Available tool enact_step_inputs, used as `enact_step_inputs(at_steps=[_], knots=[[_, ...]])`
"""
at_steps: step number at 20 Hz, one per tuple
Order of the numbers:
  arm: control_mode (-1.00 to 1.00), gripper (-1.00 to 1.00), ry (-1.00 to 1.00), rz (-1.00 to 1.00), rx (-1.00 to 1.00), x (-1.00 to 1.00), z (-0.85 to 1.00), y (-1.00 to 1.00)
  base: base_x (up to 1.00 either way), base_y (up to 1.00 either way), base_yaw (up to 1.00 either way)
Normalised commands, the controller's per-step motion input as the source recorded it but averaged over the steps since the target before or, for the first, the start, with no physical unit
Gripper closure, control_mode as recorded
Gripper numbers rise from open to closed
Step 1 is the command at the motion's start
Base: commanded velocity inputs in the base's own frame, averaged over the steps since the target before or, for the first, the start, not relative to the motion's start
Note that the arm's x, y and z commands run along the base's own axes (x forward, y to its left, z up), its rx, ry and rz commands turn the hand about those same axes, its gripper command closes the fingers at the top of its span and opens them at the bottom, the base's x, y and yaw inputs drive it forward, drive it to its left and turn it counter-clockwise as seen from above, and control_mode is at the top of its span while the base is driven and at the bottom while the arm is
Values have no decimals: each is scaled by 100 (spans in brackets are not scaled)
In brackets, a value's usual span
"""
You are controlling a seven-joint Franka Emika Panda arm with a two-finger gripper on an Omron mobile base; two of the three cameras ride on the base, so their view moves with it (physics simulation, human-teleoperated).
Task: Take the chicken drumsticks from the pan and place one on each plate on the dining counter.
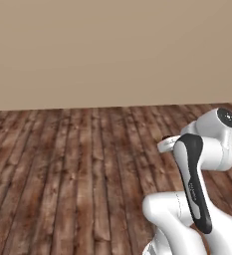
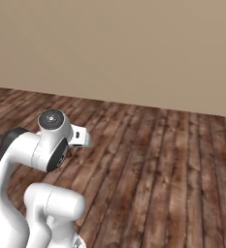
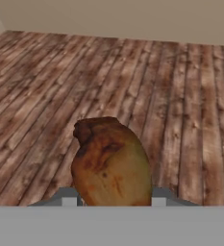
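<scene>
In the left base view the white arm with dark joints (image 1: 199,189) rises from the lower right of the frame, folded back on itself, over a floor of brown, weathered wooden planks (image 1: 62,179) that fills the lower half; a plain beige wall (image 1: 112,50) takes the upper half. The right base view gives the same arm at lower left, the same plank floor across the middle and right, and the beige wall above. In the hand view one orange-brown, elongated chicken drumstick (image 3: 111,163) sits low in the centre of the frame — its darker, narrower end pointing toward the upper left — and the gripper (image 3: 111,199) is closed against its sides, the grey fingers (image 3: 68,197) pressed to its lower flanks, carrying it above the plank floor, with the wall along the top edge.
</scene>
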Motion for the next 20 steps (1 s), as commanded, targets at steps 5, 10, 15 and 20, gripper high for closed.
enact_step_inputs(at_steps=[5,10,15,20], knots=[[100,100,0,0,0,0,0,0,100,0,-1],[100,100,0,0,0,0,0,0,100,-1,-12],[100,100,0,0,0,0,0,0,92,-2,-31],[100,100,0,0,0,0,0,0,75,0,-53]])
